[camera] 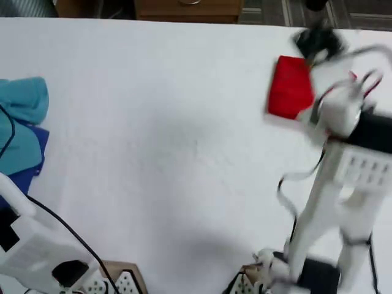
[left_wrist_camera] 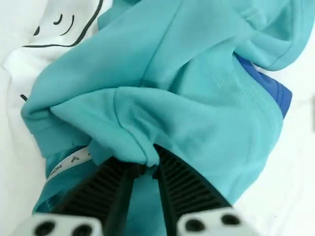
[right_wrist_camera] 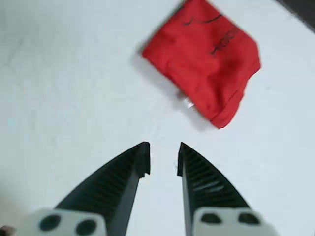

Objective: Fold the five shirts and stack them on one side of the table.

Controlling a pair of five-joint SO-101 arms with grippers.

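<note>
We note counter (camera: pixel 184 135) under white cloth, faintly creased. Folded red shirt (camera: pixel 289 87) lies flat at 2 o'clock. At 9 o'clock edge, teal shirt (camera: pixel 24 113) heaped over blue shirt (camera: pixel 27 168), with white printed shirt (left_wrist_camera: pixel 29 29) touching teal one. We see left end effector (left_wrist_camera: pixel 146 167) pinched tight on fold of teal shirt. We see right end effector (right_wrist_camera: pixel 163 158) narrowly parted, holding nothing, above bare cloth near red shirt. Wooden cabinet (camera: pixel 187 9) beyond counter at 12 o'clock.
</note>
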